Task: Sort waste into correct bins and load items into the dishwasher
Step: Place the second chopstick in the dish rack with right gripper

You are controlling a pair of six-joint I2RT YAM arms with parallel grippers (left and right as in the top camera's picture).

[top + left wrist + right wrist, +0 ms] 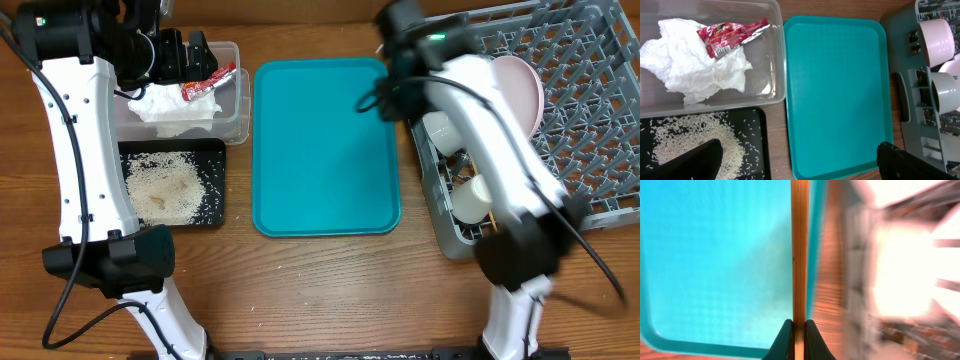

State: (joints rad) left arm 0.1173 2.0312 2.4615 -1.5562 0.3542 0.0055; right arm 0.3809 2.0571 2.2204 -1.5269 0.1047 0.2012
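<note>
My right gripper (pixel 799 330) is shut on a thin wooden chopstick (pixel 799 250) and holds it over the right edge of the teal tray (pixel 715 255); this view is blurred. In the overhead view the right gripper (pixel 386 98) is beside the grey dish rack (pixel 590 150), which holds a pink plate (pixel 525 85), a bowl (pixel 440 130) and a cup (pixel 470 197). My left gripper (pixel 800 165) is open and empty above the clear tub (pixel 775 60). The tub holds the crumpled napkin (pixel 690 70) and the red wrapper (pixel 725 37). Rice (pixel 685 137) lies in the black tray (pixel 755 145).
The teal tray (pixel 325 150) lies in the middle between the bins and the rack, with nothing on it. A pink bowl and a white bowl (pixel 938 39) stand on edge in the rack's near side. A few rice grains lie on the wood beside the black tray.
</note>
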